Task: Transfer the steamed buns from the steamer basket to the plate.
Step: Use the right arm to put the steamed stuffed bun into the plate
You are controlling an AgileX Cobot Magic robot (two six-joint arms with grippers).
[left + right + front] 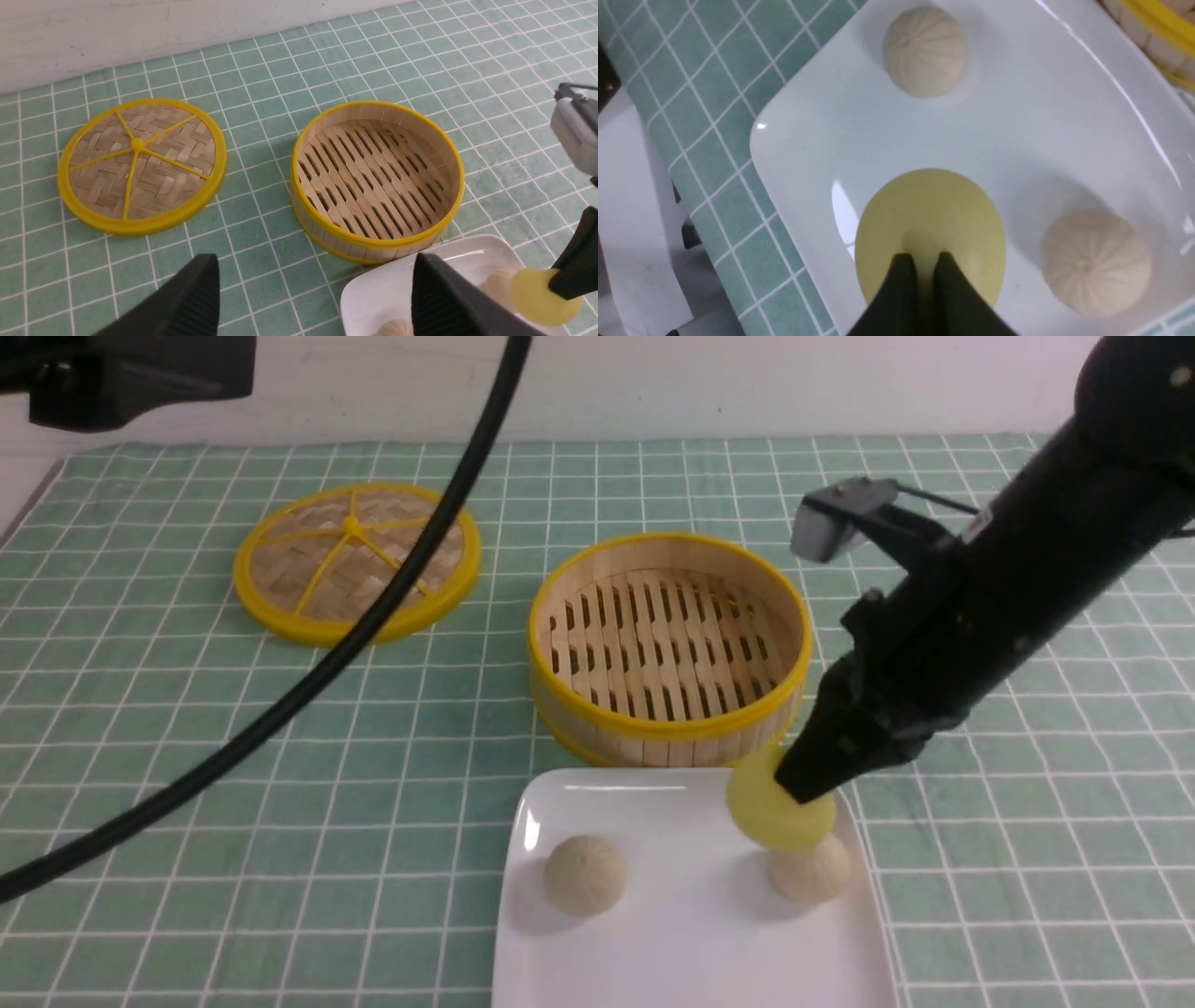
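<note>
**Right gripper (803,784) pinching yellow bun (780,814) over plate (691,943)**

The right gripper's tips are almost together, pinched into the top of the yellow bun. The bun is over the plate's 2 o'clock corner; it hangs clear of the plate. First beige bun (810,873) sits on the plate at 3 o'clock, partly behind the yellow one. Second beige bun (585,875) sits at 9 o'clock. Steamer basket (653,733) is at the plate's 12 o'clock, lid (355,560) at the basket's 10 o'clock. Left gripper (313,268) is spread wide, holding nothing.
</note>
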